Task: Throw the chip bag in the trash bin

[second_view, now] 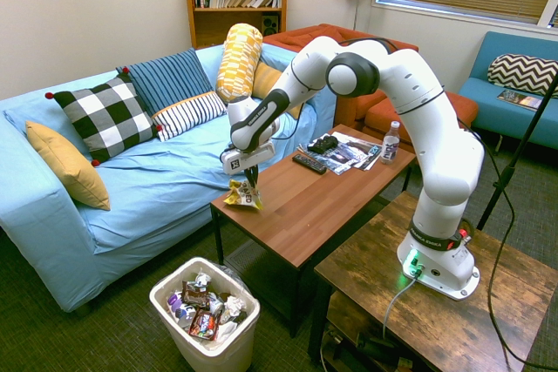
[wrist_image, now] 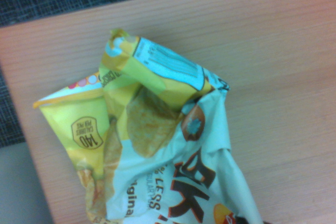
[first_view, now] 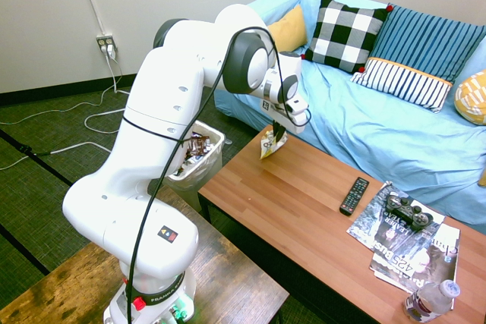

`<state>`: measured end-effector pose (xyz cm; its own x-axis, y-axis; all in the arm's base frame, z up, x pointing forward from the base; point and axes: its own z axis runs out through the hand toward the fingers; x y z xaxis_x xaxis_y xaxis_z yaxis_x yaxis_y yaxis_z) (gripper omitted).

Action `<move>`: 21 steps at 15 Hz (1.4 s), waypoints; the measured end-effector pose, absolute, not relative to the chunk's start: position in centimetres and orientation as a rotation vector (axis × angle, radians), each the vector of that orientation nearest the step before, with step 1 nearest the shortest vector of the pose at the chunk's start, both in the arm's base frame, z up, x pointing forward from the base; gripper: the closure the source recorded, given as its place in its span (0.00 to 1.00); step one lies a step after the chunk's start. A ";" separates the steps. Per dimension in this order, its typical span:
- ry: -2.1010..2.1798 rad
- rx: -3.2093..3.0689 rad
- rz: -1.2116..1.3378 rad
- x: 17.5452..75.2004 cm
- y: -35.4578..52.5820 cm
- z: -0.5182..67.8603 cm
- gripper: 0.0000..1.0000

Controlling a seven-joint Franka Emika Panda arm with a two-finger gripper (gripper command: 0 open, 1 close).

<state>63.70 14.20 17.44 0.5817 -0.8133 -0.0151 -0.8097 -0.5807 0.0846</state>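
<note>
The chip bag (first_view: 269,145) (second_view: 242,196), a crumpled yellow-and-white packet, sits at the corner of the low wooden table (first_view: 304,221) nearest the sofa and bin. My gripper (first_view: 279,133) (second_view: 251,177) comes down from above and is shut on the bag's top edge. The bag's bottom looks to be touching or just above the tabletop. In the wrist view the chip bag (wrist_image: 152,145) fills the picture over the wood. The white trash bin (first_view: 195,180) (second_view: 209,356) stands on the floor just off that table corner, full of crumpled wrappers.
Further along the table lie a black remote (first_view: 354,195) (second_view: 309,163), magazines (first_view: 402,252), a game controller (first_view: 408,211) (second_view: 323,143) and a water bottle (first_view: 430,301) (second_view: 390,141). A blue sofa (first_view: 364,123) (second_view: 157,180) with cushions runs along the table's far side.
</note>
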 end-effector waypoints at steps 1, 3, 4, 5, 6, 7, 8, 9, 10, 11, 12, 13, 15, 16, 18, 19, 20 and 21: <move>-1.385 2.757 -0.074 63.3 15.4 18.6 1.00; -1.302 2.820 -0.062 61.2 19.6 21.2 1.00; -1.252 2.844 -0.056 59.6 22.3 22.1 1.00; -1.205 2.859 -0.046 58.1 25.1 22.7 1.00; -1.155 2.868 -0.037 56.6 27.9 22.8 1.00; -1.106 2.872 -0.032 54.9 30.8 22.6 1.00; -1.058 2.873 -0.027 53.3 33.5 22.2 1.00; -1.008 2.873 -0.021 51.7 36.1 21.6 1.00; -0.961 2.872 -0.015 50.1 38.6 20.9 1.00; -0.920 2.870 -0.015 48.7 40.8 20.0 1.00; -0.884 2.866 -0.013 47.5 42.7 18.8 1.00; -0.846 2.860 -0.012 46.4 44.3 17.6 0.00; -0.797 2.845 -0.016 45.0 46.4 15.7 0.00; -0.783 2.842 -0.019 44.7 46.9 15.2 0.00; -0.778 2.834 -0.021 44.7 47.1 14.7 0.00; -0.782 2.831 -0.018 44.9 47.0 14.7 0.00; -0.786 2.830 -0.015 45.1 46.9 14.8 0.00; -0.789 2.831 -0.012 45.3 46.9 14.9 0.00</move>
<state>45.27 46.88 14.93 0.8574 -0.5126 0.0460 -0.5109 -0.8369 0.1966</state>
